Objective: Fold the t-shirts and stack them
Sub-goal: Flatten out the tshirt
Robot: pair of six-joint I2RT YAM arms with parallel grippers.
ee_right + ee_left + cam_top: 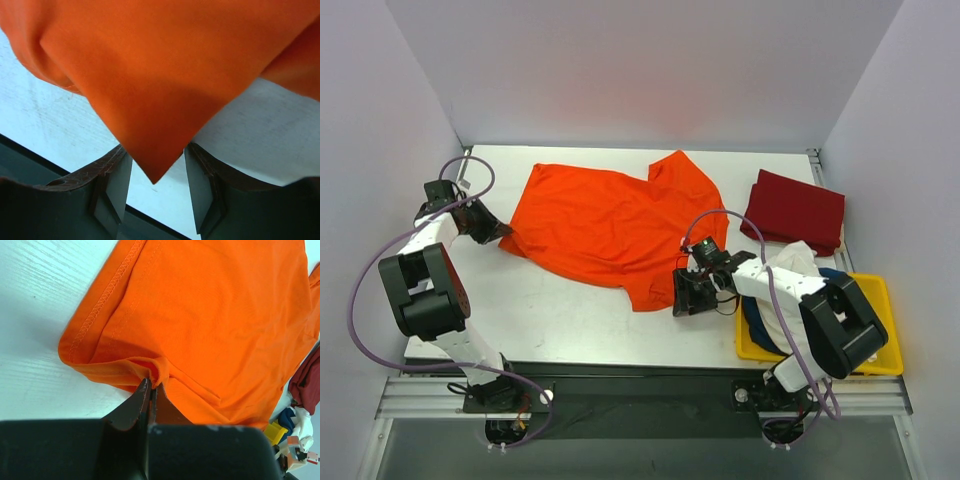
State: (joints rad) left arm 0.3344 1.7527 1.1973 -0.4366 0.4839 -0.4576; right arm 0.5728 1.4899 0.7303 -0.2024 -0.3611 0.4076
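Orange tee [610, 225] — in L end effector [150, 386]

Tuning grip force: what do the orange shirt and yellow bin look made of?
Orange t-shirt: soft matte knit cloth, probably cotton; stitched hem, creases, drape. Yellow bin: rigid smooth plastic, seemingly; straight even rim, uniform colour.

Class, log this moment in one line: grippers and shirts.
orange t-shirt: spread flat, unfolded | left gripper: shut on its hem | right gripper: open around its corner | dark red t-shirt: folded, far right
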